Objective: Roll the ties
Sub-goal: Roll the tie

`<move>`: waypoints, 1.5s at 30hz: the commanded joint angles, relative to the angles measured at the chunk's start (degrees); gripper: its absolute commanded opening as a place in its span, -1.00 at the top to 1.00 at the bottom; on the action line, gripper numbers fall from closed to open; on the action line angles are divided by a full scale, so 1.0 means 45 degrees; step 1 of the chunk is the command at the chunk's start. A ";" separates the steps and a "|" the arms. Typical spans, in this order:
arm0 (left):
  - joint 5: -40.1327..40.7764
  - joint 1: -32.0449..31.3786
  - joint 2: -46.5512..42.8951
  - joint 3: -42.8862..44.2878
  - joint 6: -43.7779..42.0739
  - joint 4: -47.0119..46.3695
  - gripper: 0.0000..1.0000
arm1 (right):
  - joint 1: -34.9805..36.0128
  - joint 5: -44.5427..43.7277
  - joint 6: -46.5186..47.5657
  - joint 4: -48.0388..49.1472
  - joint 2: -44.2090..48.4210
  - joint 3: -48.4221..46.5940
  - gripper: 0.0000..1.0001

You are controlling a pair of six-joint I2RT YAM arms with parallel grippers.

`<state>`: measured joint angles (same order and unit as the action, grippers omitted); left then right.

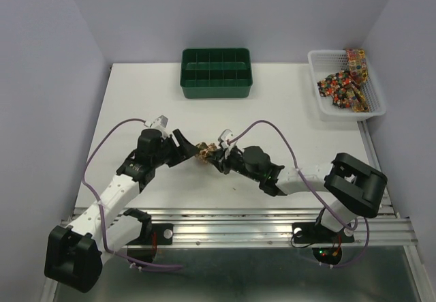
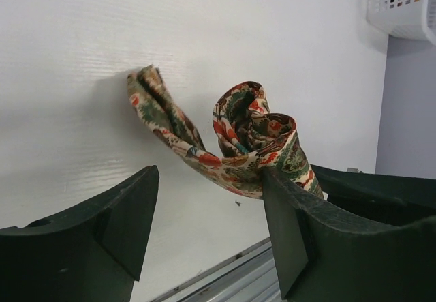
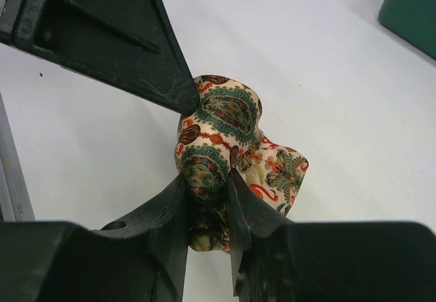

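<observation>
Right gripper across half-hidden tie

White table, apparently pale-lilac walls

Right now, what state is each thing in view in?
tie: partly rolled, tail end loose.
left gripper: open, one finger against the tie.
right gripper: shut on the tie.
green tray: compartments look empty.
white basket: holds a heap of unrolled spare ties.
</observation>
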<state>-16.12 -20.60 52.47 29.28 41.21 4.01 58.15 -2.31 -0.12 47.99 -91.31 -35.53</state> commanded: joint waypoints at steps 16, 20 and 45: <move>-0.1436 0.0085 0.0172 0.2574 -0.2359 -0.3917 -0.49 | -0.2024 0.2563 -0.2903 -0.2851 0.4899 -0.0015 0.99; -0.1281 0.0105 0.1421 0.3570 -0.2343 -0.3978 -0.19 | -0.2043 0.2876 -0.2806 -0.3066 0.5309 0.0063 0.99; 0.2197 -0.0149 0.1738 0.0155 0.0606 -0.3682 0.49 | -0.2044 -0.1327 0.4438 -0.4827 0.3204 -0.1617 0.99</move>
<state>-7.14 -21.50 58.78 31.64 42.37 -9.58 49.08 -9.32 10.26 24.88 -74.48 -37.89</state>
